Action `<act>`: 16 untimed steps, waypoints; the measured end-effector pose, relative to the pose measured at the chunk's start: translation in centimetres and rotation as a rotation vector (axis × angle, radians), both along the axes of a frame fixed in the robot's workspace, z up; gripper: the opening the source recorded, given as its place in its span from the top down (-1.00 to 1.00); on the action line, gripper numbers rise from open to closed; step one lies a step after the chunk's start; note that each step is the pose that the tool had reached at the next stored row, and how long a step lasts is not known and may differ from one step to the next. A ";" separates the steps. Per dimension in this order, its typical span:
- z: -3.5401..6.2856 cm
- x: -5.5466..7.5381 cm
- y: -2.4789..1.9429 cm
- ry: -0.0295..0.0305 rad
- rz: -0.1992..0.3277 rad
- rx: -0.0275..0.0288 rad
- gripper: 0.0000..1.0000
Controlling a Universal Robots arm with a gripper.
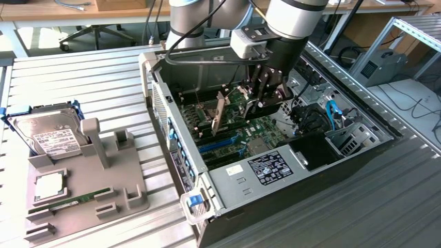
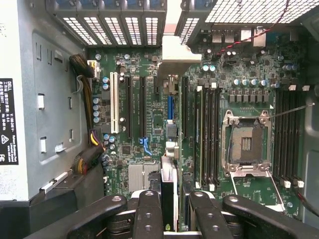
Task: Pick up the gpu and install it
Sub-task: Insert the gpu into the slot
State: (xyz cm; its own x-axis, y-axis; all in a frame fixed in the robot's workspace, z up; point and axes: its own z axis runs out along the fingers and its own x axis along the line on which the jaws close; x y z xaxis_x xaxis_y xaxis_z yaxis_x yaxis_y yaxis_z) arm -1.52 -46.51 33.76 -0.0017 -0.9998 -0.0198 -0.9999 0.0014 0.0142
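Observation:
The gpu (image 1: 219, 111) stands on edge inside the open computer case (image 1: 227, 178), its metal bracket toward the case's rear wall. My gripper (image 1: 265, 106) reaches down into the case from above and is shut on the card's far end. In the wrist view the gpu (image 2: 169, 174) shows edge-on as a thin strip running between my black fingers (image 2: 149, 214), with its silvery bracket (image 2: 179, 55) near the slot openings of the rear wall. The card hangs over the motherboard's expansion slots (image 2: 134, 109). I cannot tell whether its lower edge touches a slot.
A grey fixture (image 1: 82, 181) at the exterior view's left holds a hard drive (image 1: 45, 134), a silver chip (image 1: 48, 186) and a green memory stick (image 1: 82, 199). In the case are the processor socket (image 2: 246, 144), memory slots (image 2: 207, 134), a cable bundle (image 2: 87, 149) and blue cables (image 1: 334, 113).

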 end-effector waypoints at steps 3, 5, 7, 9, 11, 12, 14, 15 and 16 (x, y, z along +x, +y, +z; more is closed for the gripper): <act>0.00 0.0 0.00 0.0000 0.000 0.0000 0.47; 0.00 0.0 0.00 0.0000 0.000 0.0000 0.47; 0.00 0.0 0.00 0.0000 0.000 0.0000 0.47; 0.00 0.0 0.00 0.0000 0.000 0.0001 0.47; -0.01 0.0 0.00 0.0000 0.000 0.0000 0.47; -0.01 0.0 0.00 0.0000 0.000 0.0002 0.47; -0.03 0.0 0.00 -0.0001 0.000 0.0133 0.47; -0.02 0.0 0.00 0.0000 0.000 0.0217 0.47; -0.01 0.0 0.00 0.0000 0.000 0.0296 0.47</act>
